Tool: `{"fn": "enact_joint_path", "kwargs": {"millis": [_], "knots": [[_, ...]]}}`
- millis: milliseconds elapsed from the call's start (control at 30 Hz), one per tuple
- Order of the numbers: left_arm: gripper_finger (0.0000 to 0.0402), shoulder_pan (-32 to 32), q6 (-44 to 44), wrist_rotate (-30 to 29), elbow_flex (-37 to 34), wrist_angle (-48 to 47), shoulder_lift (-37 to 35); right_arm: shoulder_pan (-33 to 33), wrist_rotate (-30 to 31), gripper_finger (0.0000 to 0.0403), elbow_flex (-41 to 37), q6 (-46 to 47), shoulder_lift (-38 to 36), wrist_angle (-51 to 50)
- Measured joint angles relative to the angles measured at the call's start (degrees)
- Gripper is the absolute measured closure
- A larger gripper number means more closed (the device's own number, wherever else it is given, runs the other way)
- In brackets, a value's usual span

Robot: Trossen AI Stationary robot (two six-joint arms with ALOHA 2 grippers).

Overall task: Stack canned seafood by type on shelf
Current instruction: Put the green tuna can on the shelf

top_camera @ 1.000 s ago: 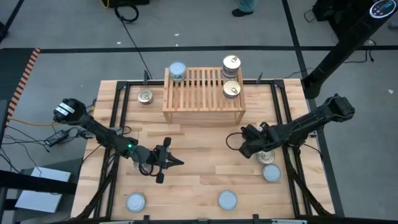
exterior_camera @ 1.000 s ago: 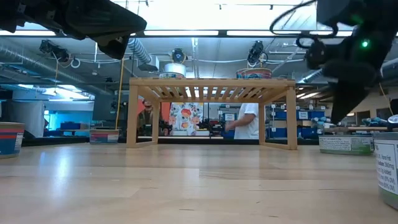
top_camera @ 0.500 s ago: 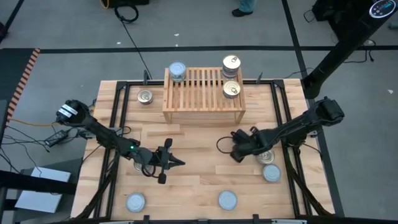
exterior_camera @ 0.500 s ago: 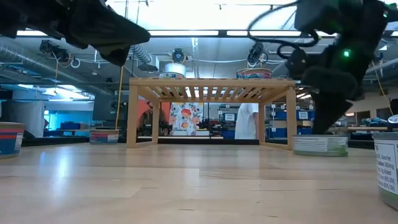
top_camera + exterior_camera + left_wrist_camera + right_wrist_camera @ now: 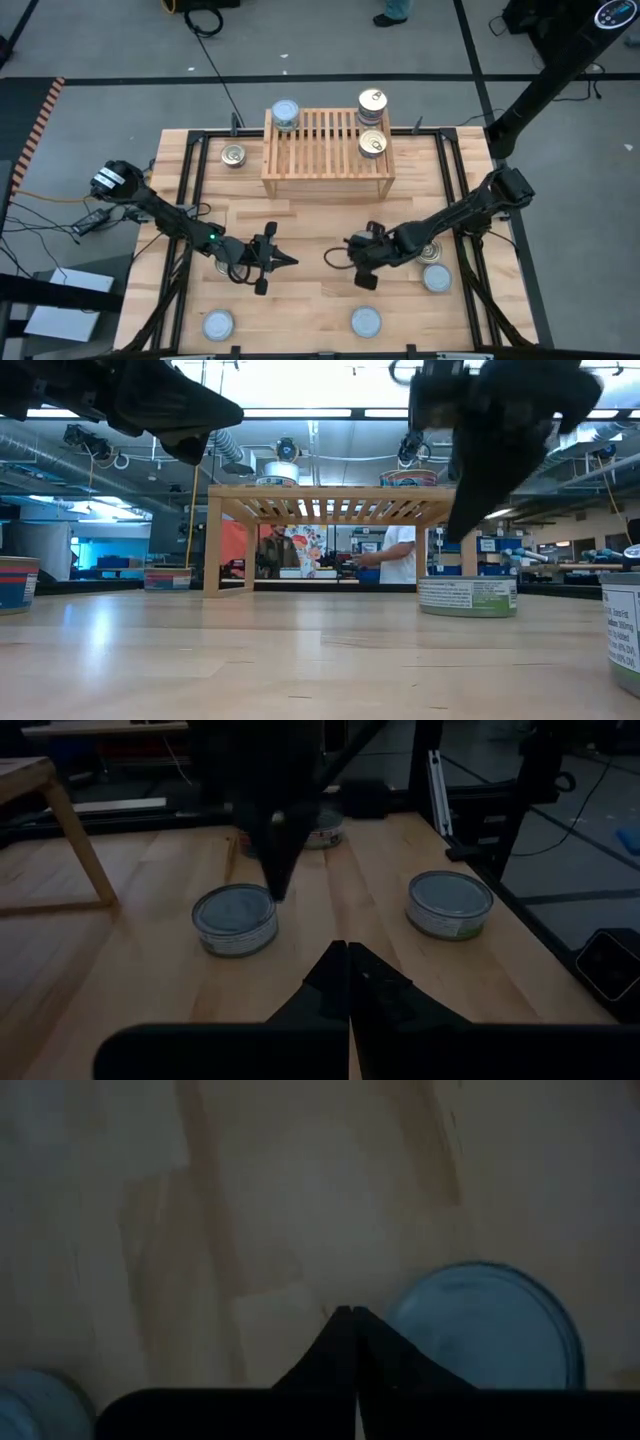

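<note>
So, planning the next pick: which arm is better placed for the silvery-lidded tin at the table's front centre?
Probably the right: its gripper, jaws shut, hovers nearer that silvery-lidded tin than the left gripper.

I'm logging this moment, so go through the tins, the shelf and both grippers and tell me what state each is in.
Shelf: upright at the table's far side, five tins on top.
Silver-lidded stack: two tins, on the shelf's left end.
Gold-lidded tins: three, two of them stacked, on the shelf's right end.
Loose gold tin: upright on the table, left of the shelf.
Left gripper: shut, empty.
Right gripper: shut, empty.
</note>
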Motion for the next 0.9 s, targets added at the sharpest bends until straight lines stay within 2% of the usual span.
{"fn": "enact_joint_path", "kwargs": {"millis": [133, 233, 400, 700, 900], "knots": [[0.0401, 0.0, 0.0, 0.0, 0.0, -0.03, 0.0, 2.44, 4.95, 0.0399, 2.48, 1.07, -1.1, -7.22], [0.0401, 0.0, 0.0, 0.0, 0.0, 0.13, 0.0, 3.32, 8.45, 0.0399, 2.69, 7.05, -1.56, -15.66], [0.0401, 0.0, 0.24, -0.17, 0.0, 0.74, 0.45, 3.1, 9.92, 0.0399, 2.46, 17.21, -0.95, -29.46], [0.0401, 0.36, 0.31, -0.35, 0.1, 3.08, 3.63, 2.18, 7.2, 0.0399, -2.75, 17.93, -0.95, -24.7], [0.0401, 0.93, 0.52, -0.52, 0.94, 2.91, 4.05, 1.4, 4.28, 0.0398, -6.17, 13.79, -0.97, -15.11]]}}
